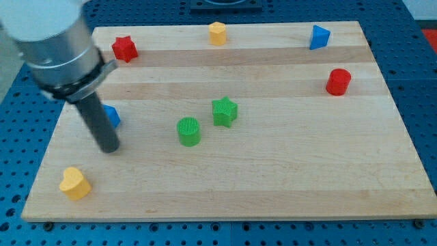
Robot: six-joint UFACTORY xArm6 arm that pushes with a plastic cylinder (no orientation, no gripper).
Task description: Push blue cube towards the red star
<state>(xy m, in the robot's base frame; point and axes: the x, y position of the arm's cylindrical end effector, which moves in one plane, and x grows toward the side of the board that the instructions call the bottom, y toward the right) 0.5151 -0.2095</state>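
My tip (pixel 110 147), bare and holding nothing, sits just below the blue cube (pixel 112 116), half hidden behind the rod at the board's left; it looks light and rigid, so pushing its lower face squarely should slide it up toward the red star (pixel 124 48).

A light wooden board (pixel 273 178) rests on a blue perforated surface (pixel 420 82). Taking the green star (pixel 224 111) as landmark: a green cylinder (pixel 188 131) stands just beside it, toward the view's lower left. A yellow heart-shaped block (pixel 74 183) lies well apart from it, far toward the view's bottom left. A small yellow block (pixel 217 33) sits above it at the view's top. A blue triangular block (pixel 318 37) lies toward its upper right, and a red cylinder (pixel 337 81) stands well to its right.
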